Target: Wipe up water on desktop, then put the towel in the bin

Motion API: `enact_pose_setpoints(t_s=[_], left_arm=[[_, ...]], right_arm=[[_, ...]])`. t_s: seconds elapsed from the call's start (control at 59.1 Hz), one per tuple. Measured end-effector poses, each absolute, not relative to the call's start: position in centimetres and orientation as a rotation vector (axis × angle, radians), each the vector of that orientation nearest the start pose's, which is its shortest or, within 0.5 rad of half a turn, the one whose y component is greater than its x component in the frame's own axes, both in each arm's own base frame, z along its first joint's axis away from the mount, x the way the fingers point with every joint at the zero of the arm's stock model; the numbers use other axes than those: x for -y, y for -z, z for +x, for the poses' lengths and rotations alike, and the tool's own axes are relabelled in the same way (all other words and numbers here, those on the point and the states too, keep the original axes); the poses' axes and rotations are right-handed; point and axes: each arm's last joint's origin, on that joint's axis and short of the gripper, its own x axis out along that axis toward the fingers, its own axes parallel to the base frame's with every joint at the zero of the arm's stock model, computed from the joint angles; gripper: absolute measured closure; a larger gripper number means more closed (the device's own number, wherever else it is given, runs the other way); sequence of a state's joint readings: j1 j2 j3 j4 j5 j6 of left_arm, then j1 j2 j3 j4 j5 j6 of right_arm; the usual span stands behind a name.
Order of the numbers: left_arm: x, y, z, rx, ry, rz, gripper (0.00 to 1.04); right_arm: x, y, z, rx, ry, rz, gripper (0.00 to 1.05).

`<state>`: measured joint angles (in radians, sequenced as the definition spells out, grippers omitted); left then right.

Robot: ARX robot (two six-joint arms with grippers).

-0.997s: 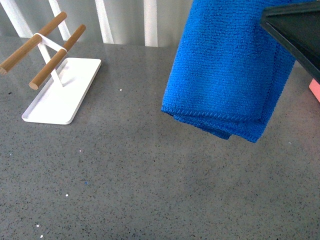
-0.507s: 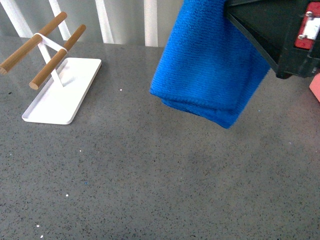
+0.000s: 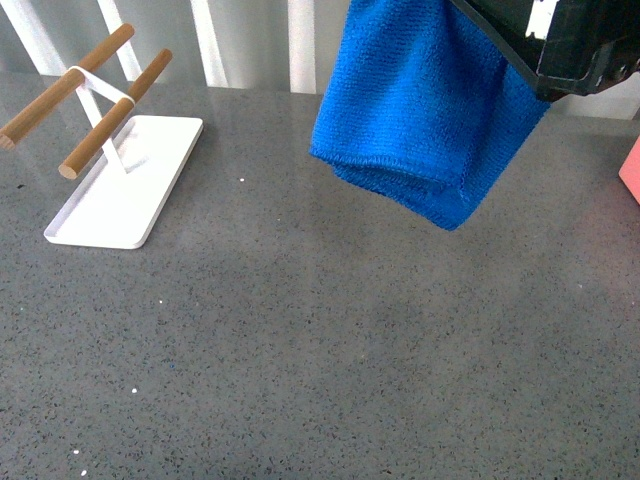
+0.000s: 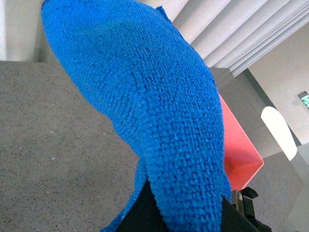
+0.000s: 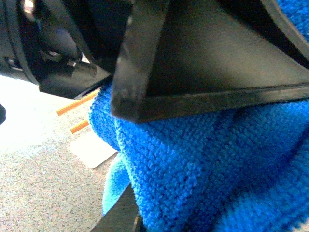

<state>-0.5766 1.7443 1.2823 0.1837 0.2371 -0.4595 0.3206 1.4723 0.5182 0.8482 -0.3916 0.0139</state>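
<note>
**Q:** Pose of the hand?
**A:** My left hand (image 5: pixel 126 152) sits high over the tabletop (image 3: pixel 300 350), pinching the towel (image 3: pixel 420 110) by its upper part. The towel hangs clear of the surface, with the bin (image 3: pixel 631 170) off to my right.

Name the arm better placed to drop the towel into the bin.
Right, probably. The right pincer is closing on the towel, and the bin lies on that same side.
</note>
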Motion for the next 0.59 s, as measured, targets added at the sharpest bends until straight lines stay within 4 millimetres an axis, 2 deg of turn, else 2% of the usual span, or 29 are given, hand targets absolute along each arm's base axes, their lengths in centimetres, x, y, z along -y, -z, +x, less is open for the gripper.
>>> enact_pose_setpoints(t_s=[0.152,0.355,0.507,0.592], left_arm=[[22.3,-28.4,33.8,-0.457,0.721,-0.381,1.00],[21.6,-28.2,34.5,-0.471,0.710,-0.383,0.99],[20.3,-28.4,35.3,-0.463,0.685,-0.391,0.77],[18.6,-28.8,36.3,-0.440,0.640,-0.400,0.62]], right_arm=[[-9.5,-19.4,26.0,-0.105,-0.702,-0.005,0.97],[-8.1,-19.2,25.7,-0.116,-0.683,-0.028,0.99],[-6.6,-19.2,25.6,-0.127,-0.642,-0.056,0.99],[-5.3,-19.3,25.6,-0.133,-0.596,-0.067,0.99]])
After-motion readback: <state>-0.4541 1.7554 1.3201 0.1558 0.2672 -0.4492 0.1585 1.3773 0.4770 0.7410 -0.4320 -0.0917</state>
